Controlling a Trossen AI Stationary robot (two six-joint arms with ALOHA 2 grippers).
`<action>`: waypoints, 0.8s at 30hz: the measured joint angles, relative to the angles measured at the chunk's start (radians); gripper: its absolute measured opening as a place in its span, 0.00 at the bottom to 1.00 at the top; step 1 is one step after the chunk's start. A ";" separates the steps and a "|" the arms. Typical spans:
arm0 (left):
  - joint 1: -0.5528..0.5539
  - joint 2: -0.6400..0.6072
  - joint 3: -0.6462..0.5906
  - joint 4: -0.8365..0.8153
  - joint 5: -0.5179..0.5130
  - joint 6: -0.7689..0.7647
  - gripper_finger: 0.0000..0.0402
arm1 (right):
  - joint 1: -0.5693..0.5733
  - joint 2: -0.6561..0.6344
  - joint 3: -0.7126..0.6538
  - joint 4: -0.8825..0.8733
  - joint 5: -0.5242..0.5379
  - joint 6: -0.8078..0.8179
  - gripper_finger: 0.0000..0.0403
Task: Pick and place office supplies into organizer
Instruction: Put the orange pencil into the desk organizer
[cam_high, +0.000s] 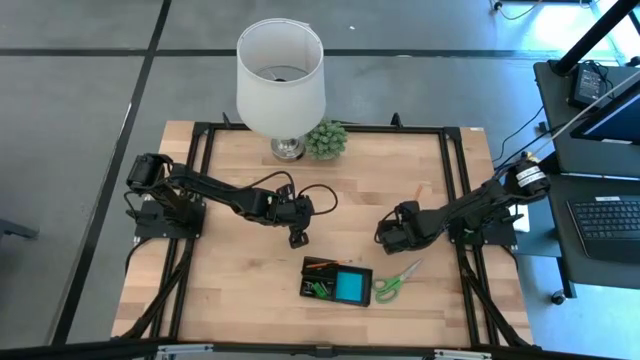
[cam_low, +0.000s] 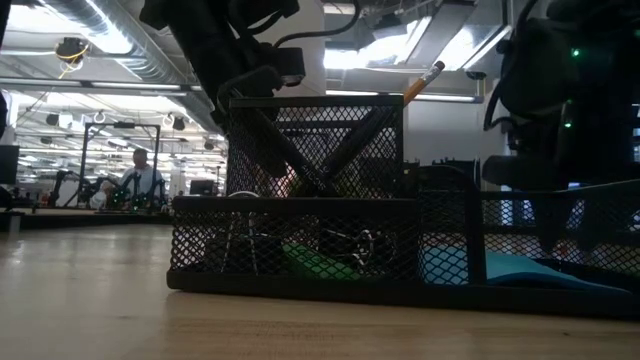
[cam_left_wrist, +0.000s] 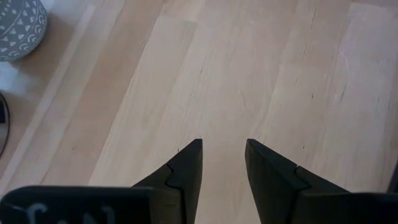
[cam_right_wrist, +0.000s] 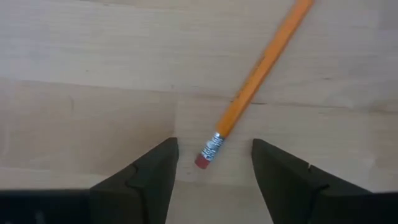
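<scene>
An orange pencil (cam_right_wrist: 261, 68) lies flat on the wooden table, and its eraser end (cam_right_wrist: 205, 157) sits between the fingers of my open right gripper (cam_right_wrist: 214, 149), which touch nothing. In the high view that gripper (cam_high: 385, 235) is right of centre. My left gripper (cam_left_wrist: 224, 146) hangs open over bare wood, left of centre (cam_high: 298, 238). The black mesh organizer (cam_high: 338, 281) stands near the front edge; it holds a blue pad (cam_high: 351, 286), green pieces (cam_high: 318, 290) and pencils (cam_low: 425, 80) leaning in its taller part. Green-handled scissors (cam_high: 398, 281) lie flat just right of it.
A white lamp (cam_high: 281, 85) and a small green plant (cam_high: 326, 139) stand at the table's far edge; the plant's pot (cam_left_wrist: 18, 28) shows in the left wrist view. Black frame rails run along the table's sides. Bare wood lies between the two grippers.
</scene>
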 joint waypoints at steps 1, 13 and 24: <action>0.000 0.000 0.000 0.000 0.000 0.000 0.29 | 0.000 0.004 0.000 0.002 0.001 0.000 0.52; 0.000 0.000 0.000 0.000 0.001 -0.004 0.29 | -0.003 0.005 -0.001 0.010 -0.001 -0.005 0.35; 0.000 0.000 0.000 0.000 0.001 -0.005 0.29 | -0.003 0.006 -0.001 0.007 -0.006 -0.031 0.23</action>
